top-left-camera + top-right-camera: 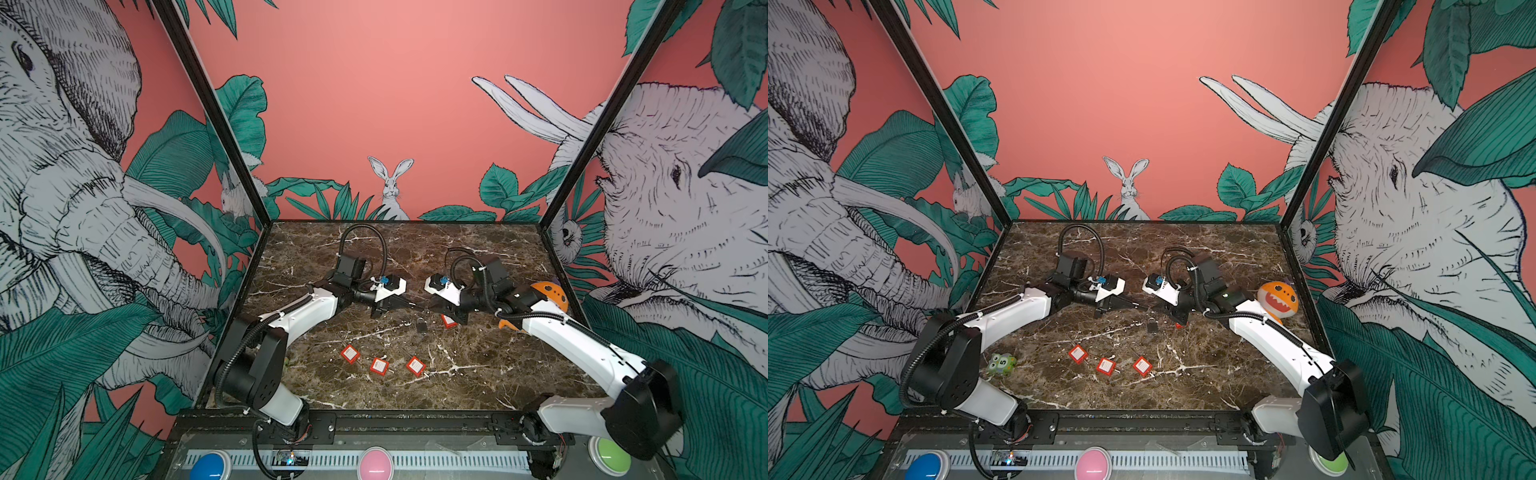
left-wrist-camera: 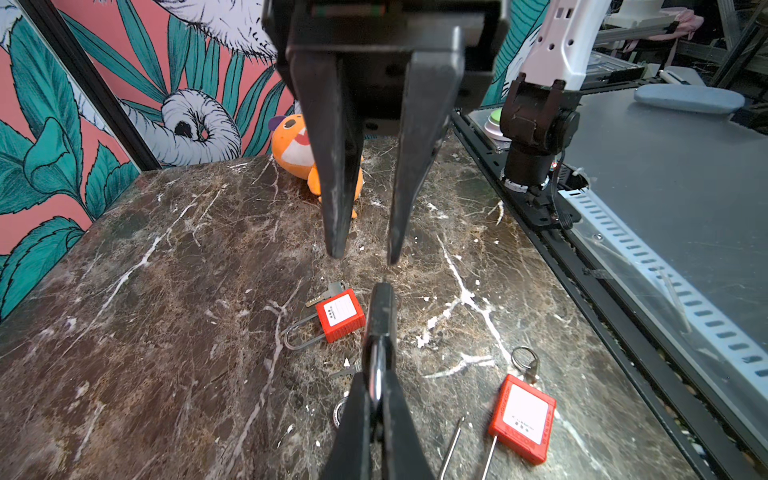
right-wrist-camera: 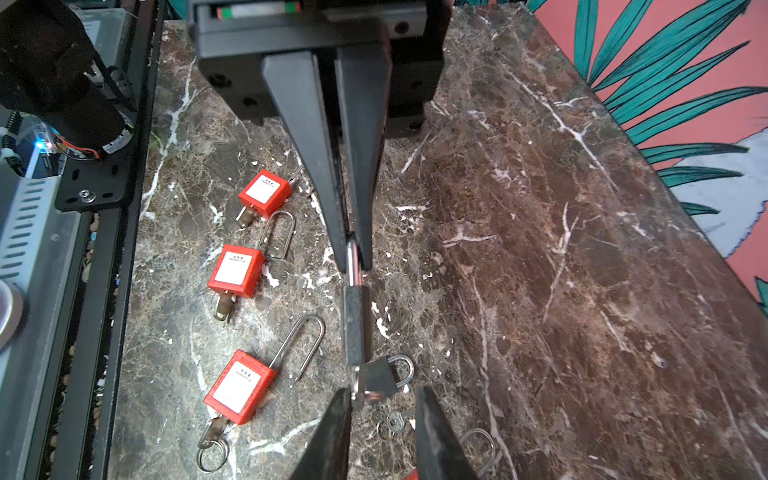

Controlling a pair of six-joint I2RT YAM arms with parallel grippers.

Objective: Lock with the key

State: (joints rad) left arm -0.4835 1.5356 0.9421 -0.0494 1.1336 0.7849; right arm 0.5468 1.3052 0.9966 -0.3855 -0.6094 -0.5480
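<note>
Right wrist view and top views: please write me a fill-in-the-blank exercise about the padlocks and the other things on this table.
1. The left pincer is shut on the ___ of a dark padlock.
2. In a top view, ___ red padlocks lie in a row near the front of the marble table.
3. The plush toy at the table's right edge is ___.
Missing words: shackle; three; orange.

Dark grey padlock [image 3: 355, 324] – held aloft, shackle pinched in left claw [image 3: 353, 262], body edge-on – jutting toward right claw [image 3: 382, 392]

Pink jungle-mural walls [image 1: 395, 104], marble tabletop [image 1: 478, 382]
</note>
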